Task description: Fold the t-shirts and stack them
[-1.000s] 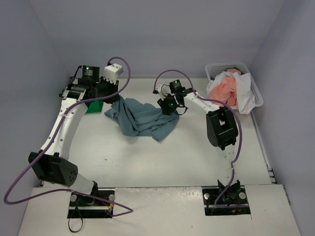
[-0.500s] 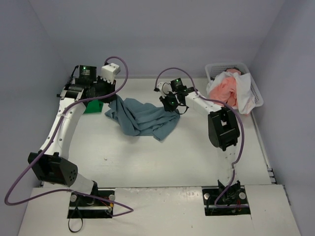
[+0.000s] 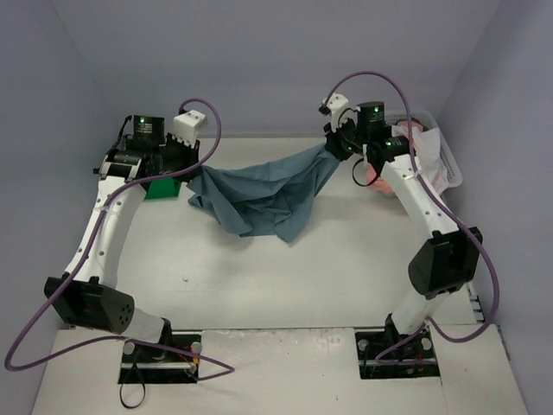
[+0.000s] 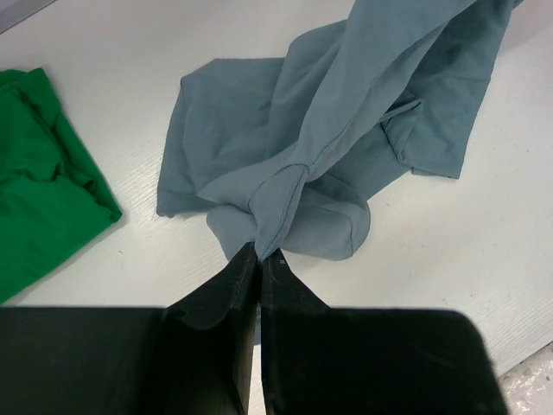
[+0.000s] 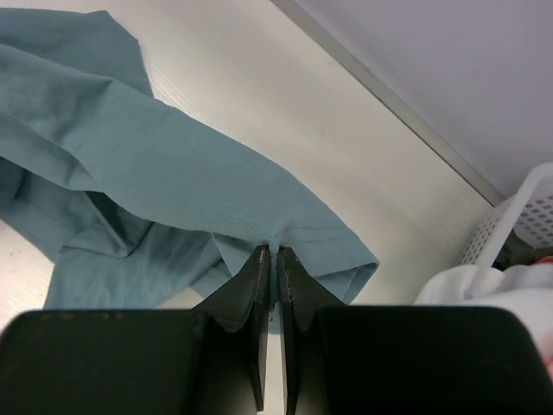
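Observation:
A blue-grey t-shirt (image 3: 263, 192) hangs stretched between both grippers above the table's back half, its lower part sagging onto the surface. My left gripper (image 4: 259, 252) is shut on a bunched corner of the blue-grey t-shirt (image 4: 346, 121) at the left. My right gripper (image 5: 274, 252) is shut on a hem of the blue-grey t-shirt (image 5: 155, 164), raised at the right (image 3: 332, 149). A bright green t-shirt (image 3: 162, 187) lies folded at the back left, under the left arm, and the same green t-shirt (image 4: 39, 199) lies left of the fingers.
A white mesh basket (image 3: 448, 160) at the back right holds salmon pink and white cloth (image 3: 399, 156), right beside the right arm. The back wall runs close behind both grippers. The basket's corner (image 5: 518, 216) stands at the right.
The right gripper closed on the blue-grey t-shirt's edge, then rose and swung right toward the basket, pulling the cloth out into a stretched span. The left gripper kept its hold and barely moved.

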Robot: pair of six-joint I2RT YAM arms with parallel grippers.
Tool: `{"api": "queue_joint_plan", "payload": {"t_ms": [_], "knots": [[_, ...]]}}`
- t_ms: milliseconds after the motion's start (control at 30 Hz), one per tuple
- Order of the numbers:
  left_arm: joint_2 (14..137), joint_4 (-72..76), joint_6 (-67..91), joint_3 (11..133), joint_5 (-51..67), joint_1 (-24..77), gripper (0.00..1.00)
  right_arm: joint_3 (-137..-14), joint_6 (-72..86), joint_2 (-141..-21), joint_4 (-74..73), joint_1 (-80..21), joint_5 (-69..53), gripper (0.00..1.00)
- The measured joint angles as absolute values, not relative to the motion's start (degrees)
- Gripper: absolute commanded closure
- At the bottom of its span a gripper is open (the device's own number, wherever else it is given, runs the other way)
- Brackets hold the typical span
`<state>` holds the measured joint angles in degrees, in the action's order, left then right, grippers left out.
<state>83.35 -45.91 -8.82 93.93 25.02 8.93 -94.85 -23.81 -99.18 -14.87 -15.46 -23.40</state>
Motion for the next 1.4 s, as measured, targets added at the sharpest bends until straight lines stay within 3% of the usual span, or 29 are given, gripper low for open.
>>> {"api": "queue_joint_plan", "payload": {"t_ms": [833, 1400], "knots": [[71.8, -54.1, -10.0, 102.7, 22.2, 7.3, 1.00, -92.7, -22.3, -66.9, -23.4, -4.3, -30.7, 1.00], [68.9, -59.2, -7.1, 132.8, 23.9, 7.0, 1.00, -95.8, -17.4, -55.2, -20.4, -4.2, -35.4, 1.00]]}}
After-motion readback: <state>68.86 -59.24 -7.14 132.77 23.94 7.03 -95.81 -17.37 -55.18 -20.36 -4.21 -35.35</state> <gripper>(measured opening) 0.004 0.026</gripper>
